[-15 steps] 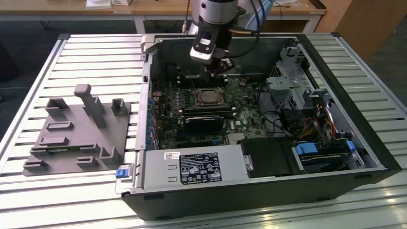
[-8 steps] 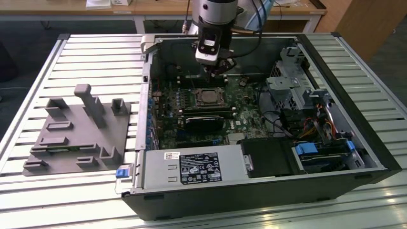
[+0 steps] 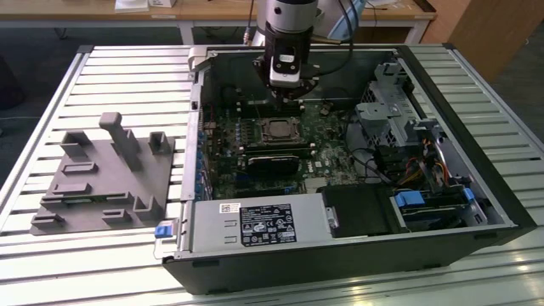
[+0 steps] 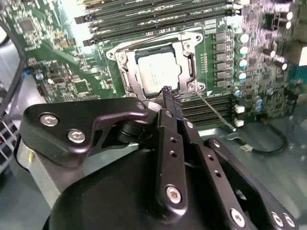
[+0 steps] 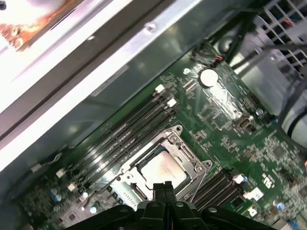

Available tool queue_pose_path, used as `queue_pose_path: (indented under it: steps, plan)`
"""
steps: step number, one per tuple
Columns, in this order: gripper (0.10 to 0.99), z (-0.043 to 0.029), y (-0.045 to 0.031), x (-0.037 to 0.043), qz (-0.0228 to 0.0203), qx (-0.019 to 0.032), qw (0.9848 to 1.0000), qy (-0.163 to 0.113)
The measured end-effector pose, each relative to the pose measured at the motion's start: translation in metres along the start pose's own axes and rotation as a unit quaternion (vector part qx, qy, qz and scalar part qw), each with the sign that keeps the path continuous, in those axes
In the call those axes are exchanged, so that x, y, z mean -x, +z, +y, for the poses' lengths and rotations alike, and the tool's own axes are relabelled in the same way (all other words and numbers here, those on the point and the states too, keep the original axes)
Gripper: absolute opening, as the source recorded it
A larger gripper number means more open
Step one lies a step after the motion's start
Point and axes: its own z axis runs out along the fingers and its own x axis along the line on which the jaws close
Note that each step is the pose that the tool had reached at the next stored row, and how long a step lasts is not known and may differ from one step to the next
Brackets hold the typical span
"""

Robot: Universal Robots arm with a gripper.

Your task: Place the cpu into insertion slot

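Already seated: cpu (image 4: 156, 72) lies flat in the insertion slot (image 4: 188, 52), mid-motherboard (image 4: 57, 72). Fingers (image 4: 169, 110) pressed together, holding nothing, hanging just above the slot's edge, tips pointing down at the cpu.

The cpu (image 4: 156, 72), a flat square chip with a dull silver-grey top, is lying level inside the insertion slot (image 4: 188, 48), whose silver metal frame is sitting around it on all sides.
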Motion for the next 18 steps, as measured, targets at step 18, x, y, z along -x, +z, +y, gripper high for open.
queue_pose_path:
  steps: [18]
  plan:
    - [0.106, 0.0000, 0.0009, 0.0000, 0.0023, -0.0013, 0.9894, -0.145]
